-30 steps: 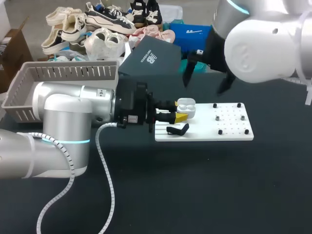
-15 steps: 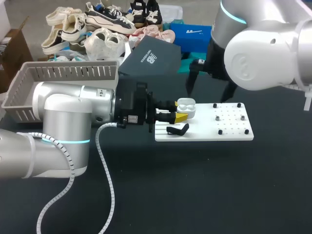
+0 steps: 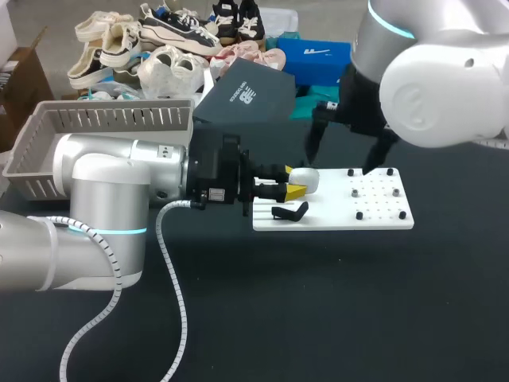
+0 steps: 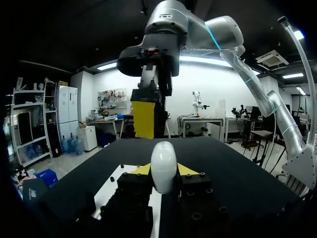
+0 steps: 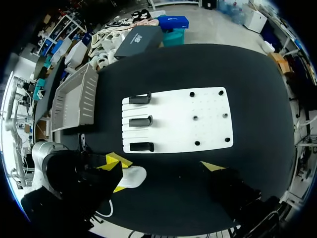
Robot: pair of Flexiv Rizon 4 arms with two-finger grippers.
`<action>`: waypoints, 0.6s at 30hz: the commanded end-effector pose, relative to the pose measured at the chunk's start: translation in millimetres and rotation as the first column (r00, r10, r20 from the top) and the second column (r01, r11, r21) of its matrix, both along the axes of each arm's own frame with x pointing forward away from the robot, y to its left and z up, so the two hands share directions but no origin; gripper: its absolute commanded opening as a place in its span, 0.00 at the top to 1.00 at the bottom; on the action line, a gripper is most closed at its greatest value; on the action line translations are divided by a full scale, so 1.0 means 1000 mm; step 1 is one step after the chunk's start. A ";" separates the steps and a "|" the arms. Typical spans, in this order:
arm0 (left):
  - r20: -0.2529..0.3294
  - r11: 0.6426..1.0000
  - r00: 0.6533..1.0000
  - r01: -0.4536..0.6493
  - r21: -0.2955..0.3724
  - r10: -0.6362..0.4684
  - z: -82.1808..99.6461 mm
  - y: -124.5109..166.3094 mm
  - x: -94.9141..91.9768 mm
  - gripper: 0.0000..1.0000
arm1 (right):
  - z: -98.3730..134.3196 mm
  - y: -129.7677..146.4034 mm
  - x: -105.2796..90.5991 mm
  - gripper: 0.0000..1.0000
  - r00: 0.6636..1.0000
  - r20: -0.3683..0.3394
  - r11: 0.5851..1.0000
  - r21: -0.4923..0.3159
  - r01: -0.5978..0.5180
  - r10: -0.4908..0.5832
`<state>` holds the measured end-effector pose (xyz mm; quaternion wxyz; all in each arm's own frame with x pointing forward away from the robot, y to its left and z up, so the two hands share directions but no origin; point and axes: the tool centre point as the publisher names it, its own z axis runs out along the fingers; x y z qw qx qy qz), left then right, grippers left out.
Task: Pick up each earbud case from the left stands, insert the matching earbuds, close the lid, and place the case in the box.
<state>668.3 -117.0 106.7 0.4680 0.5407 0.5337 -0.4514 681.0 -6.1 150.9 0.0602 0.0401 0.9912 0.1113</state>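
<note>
left gripper (image 3: 293,185) is clamped on the white case (image 3: 306,178), lid shut, held over the left end of the white board (image 3: 374,211). right gripper (image 3: 339,161) is spread wide and empty, hovering above the board's far edge.

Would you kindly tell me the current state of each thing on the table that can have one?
earbud case: lid shut, off the stands, held between the left gripper's fingers.
left gripper: shut on the earbud case.
right gripper: open, empty, over the white board.
black stands: all three empty.
grey basket: no case shows inside.
</note>
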 end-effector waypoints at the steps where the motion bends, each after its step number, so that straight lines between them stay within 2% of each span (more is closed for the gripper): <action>1: 0.002 1.000 1.000 -0.005 -0.001 0.005 0.000 0.000 -0.001 1.00 | 0.007 -0.009 -0.005 0.00 0.997 0.066 0.999 0.039 0.028 -0.030; 4: 0.002 1.000 1.000 -0.005 -0.001 0.005 0.000 0.000 -0.001 1.00 | 0.018 -0.018 -0.005 0.00 0.992 0.120 0.995 0.098 0.023 -0.035; 6: 0.002 1.000 1.000 -0.005 -0.001 0.005 0.000 0.000 -0.001 1.00 | 0.026 -0.025 -0.014 0.00 0.988 0.151 0.992 0.128 -0.024 0.004; 9: 0.002 0.998 0.998 -0.057 -0.014 0.057 0.010 0.017 0.001 1.00 | 0.035 -0.032 -0.029 0.00 0.986 0.163 0.982 0.176 -0.066 0.037; 11: 0.004 0.994 0.994 -0.106 0.005 0.106 0.020 0.039 0.003 1.00 | 0.041 -0.039 -0.044 0.00 0.985 0.165 0.974 0.211 -0.088 0.053; 18: 0.018 0.976 0.977 -0.211 0.049 0.211 0.047 0.090 0.008 1.00 | 0.033 -0.060 -0.052 0.00 0.977 0.213 0.971 0.236 -0.040 -0.012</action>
